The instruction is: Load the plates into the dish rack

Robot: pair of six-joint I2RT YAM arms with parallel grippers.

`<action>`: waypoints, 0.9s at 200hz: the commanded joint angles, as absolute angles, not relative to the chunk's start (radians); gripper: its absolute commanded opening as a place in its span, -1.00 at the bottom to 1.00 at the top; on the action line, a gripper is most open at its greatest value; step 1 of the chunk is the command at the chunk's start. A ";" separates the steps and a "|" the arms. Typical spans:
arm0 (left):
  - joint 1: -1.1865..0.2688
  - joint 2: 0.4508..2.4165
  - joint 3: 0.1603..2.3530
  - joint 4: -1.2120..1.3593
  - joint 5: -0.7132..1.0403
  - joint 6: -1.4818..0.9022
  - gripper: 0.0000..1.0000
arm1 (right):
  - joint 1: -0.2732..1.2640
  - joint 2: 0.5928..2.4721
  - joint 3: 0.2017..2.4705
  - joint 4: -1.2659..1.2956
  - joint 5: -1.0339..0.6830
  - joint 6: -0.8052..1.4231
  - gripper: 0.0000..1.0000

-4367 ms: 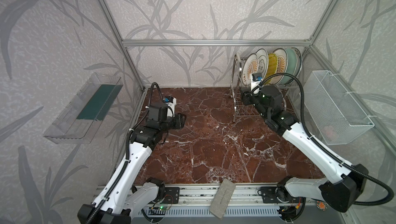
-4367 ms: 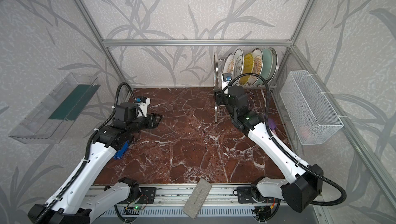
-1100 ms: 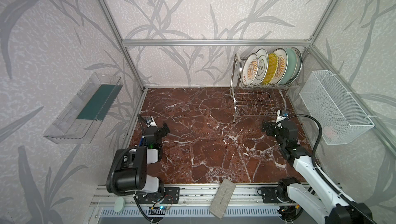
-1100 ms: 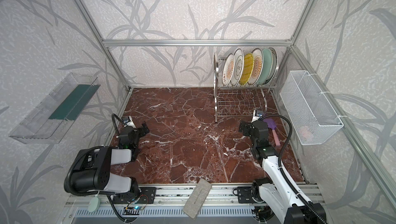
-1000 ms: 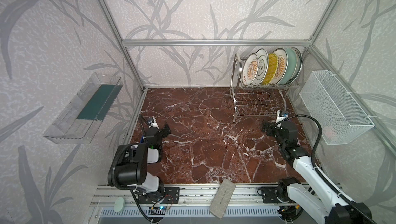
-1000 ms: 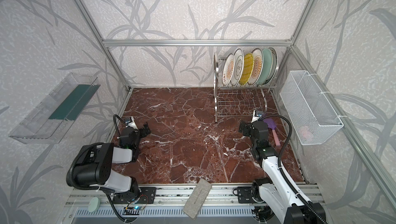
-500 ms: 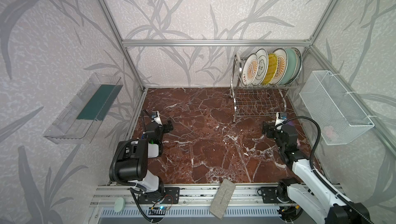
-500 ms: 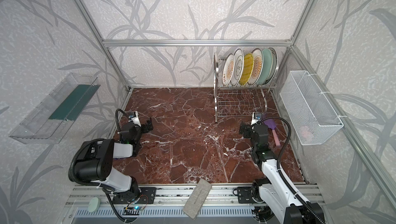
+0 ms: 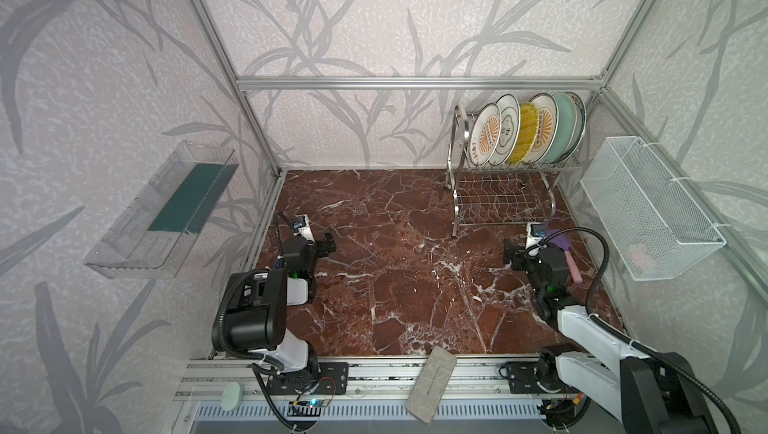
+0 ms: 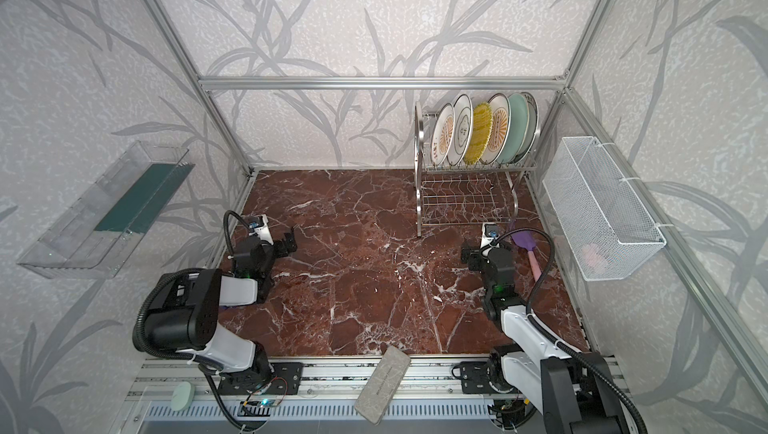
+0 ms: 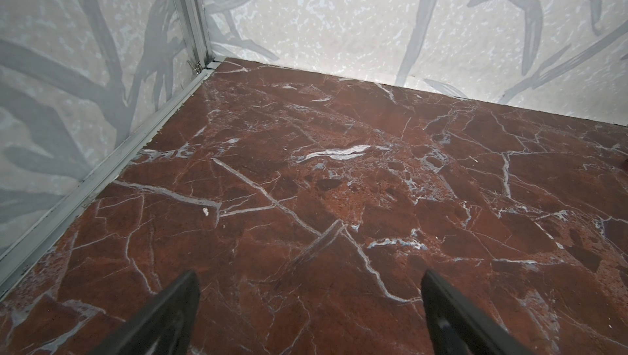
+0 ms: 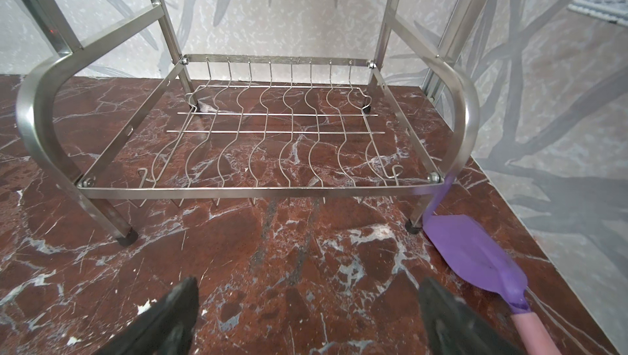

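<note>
Several plates stand on edge in a row in the upper tier of the dish rack at the back right. The rack's lower tier holds nothing. My left gripper hangs open and empty over bare marble near the left wall, far from the rack. The right gripper is open and empty too, low over the floor just in front of the rack.
A purple spatula with a pink handle lies by the rack's front right leg, next to my right gripper. A white mesh basket hangs on the right wall, a clear tray on the left wall. A grey block rests on the front rail.
Both arms have pulled back from mid-table and folded low. Over the last second the left gripper crept a little toward the back, then stopped; the right is moving now. Both stayed open.
</note>
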State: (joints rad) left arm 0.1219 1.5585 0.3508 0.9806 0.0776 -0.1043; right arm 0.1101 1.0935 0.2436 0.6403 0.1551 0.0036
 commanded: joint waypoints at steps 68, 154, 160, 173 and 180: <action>0.120 1.565 0.344 1.008 0.077 -0.081 0.98 | 0.106 1.589 0.200 1.325 0.081 -0.059 0.98; 0.120 1.564 0.344 1.005 0.077 -0.080 0.98 | 0.079 1.583 0.376 0.970 -0.028 -0.062 0.98; 0.121 1.565 0.344 1.006 0.077 -0.080 0.98 | 0.080 1.587 0.374 0.984 -0.029 -0.062 0.98; 0.121 1.564 0.344 1.005 0.076 -0.080 0.98 | 0.080 1.586 0.374 0.978 -0.029 -0.063 0.98; 0.120 1.565 0.345 1.006 0.076 -0.080 0.98 | 0.080 1.586 0.374 0.980 -0.029 -0.062 0.98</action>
State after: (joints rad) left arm 0.1219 1.5585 0.3508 0.9806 0.0776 -0.1040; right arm 0.0849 1.5997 0.3733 1.0142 -0.0132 -0.0608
